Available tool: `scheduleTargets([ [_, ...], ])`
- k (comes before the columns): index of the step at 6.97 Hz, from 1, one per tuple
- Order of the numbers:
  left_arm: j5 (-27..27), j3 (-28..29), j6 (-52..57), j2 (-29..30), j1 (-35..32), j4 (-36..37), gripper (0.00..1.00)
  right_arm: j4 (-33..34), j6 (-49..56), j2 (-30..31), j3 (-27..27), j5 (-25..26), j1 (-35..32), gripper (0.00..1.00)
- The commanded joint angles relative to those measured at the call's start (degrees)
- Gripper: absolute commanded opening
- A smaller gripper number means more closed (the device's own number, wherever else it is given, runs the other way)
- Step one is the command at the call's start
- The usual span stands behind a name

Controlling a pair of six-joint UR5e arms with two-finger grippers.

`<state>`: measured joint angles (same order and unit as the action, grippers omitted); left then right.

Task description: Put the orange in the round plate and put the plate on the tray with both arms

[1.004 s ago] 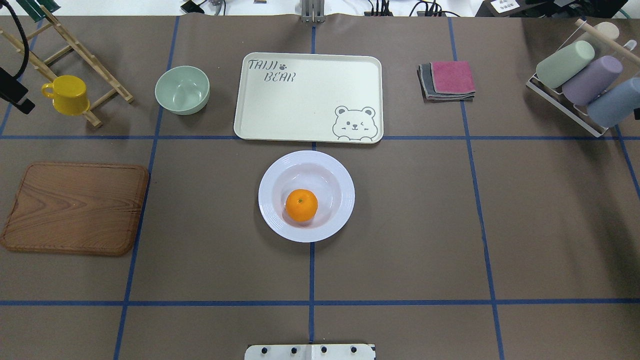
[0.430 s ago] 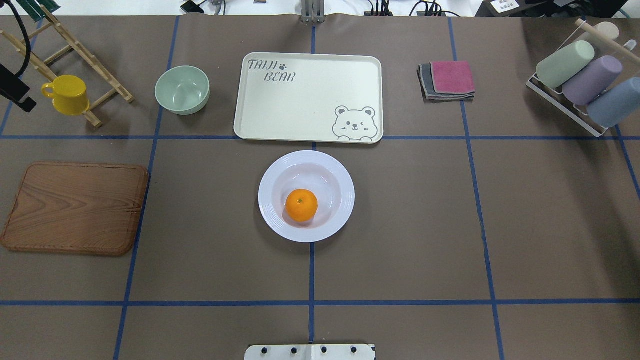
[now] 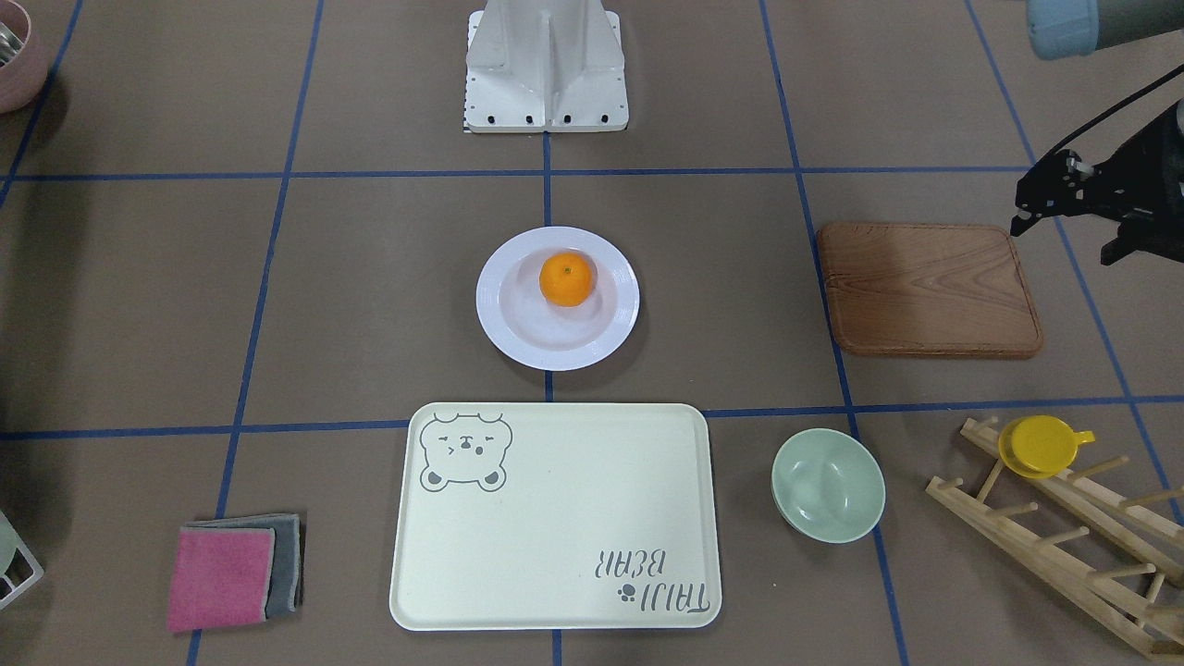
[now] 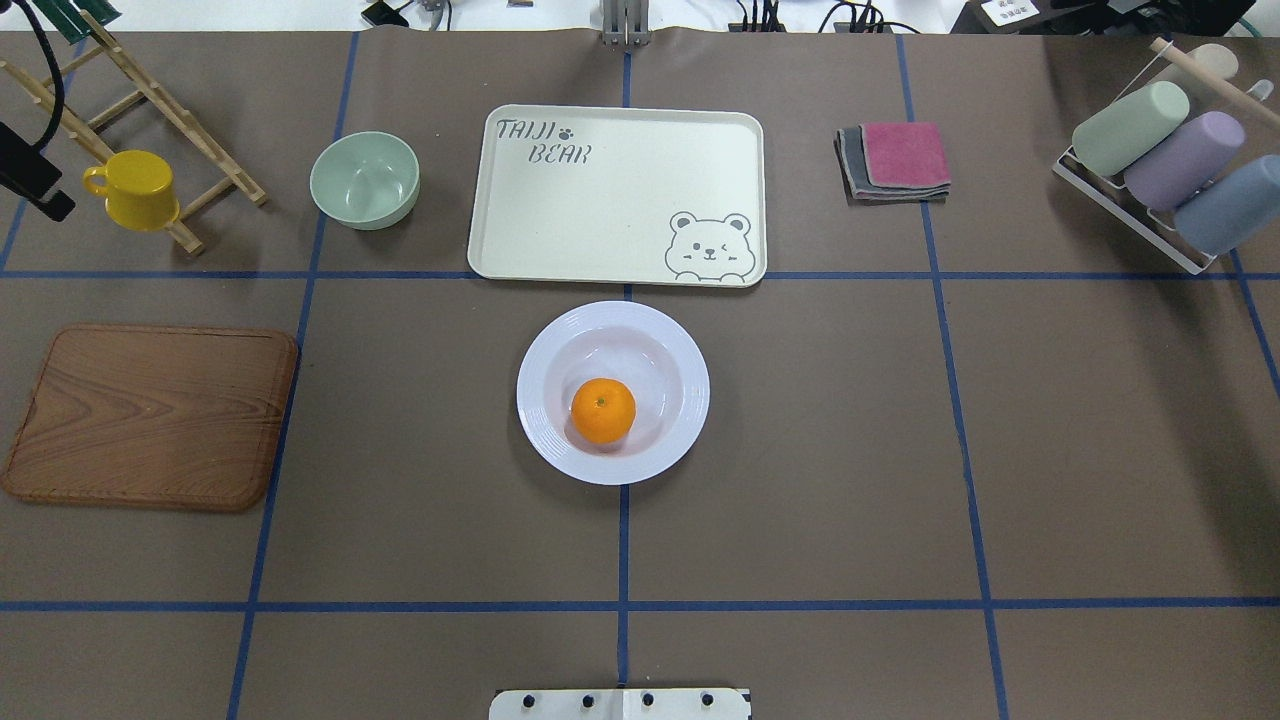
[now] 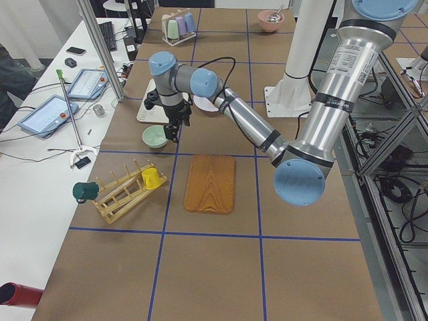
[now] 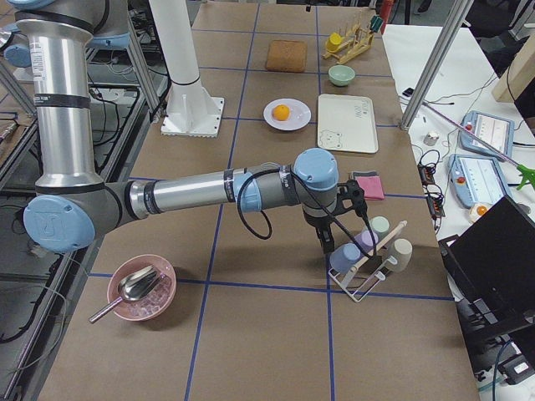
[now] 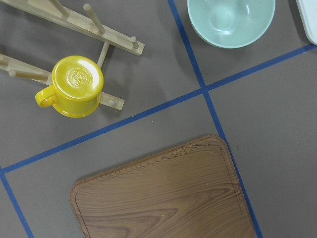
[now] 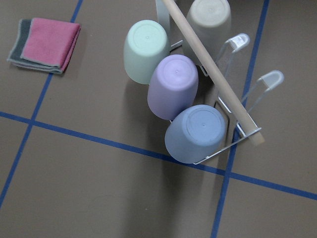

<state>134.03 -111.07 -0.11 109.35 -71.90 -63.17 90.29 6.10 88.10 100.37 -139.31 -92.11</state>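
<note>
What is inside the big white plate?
Only the orange, sitting in the well of the round plate. The bit of plate right under the fruit is covered.

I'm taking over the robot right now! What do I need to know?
Left gripper: open and empty, out by the wooden board, far from the plate.
Right gripper: above the cup rack; it is open and empty.
The orange sits in the round plate. The plate stands on the table, just short of the tray, which holds nothing.
Done: orange in the plate.
Left: both arms lift the plate onto the tray.
</note>
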Motion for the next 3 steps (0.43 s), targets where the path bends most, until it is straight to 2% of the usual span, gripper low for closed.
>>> scheduleTargets([
  [1,0.0,-0.2,-0.4,0.4,0.0,0.2,0.99,11.7,1.3,-5.1,-0.2,4.2,-0.2,1.0],
  [2,0.0,-0.6,-0.5,0.4,0.0,0.9,0.99,14.3,2.5,-6.9,-1.6,6.0,-0.5,1.0],
  [3,0.0,-0.5,-0.5,0.8,0.0,1.1,0.99,14.8,11.8,-7.0,-4.9,6.8,-2.6,1.0],
])
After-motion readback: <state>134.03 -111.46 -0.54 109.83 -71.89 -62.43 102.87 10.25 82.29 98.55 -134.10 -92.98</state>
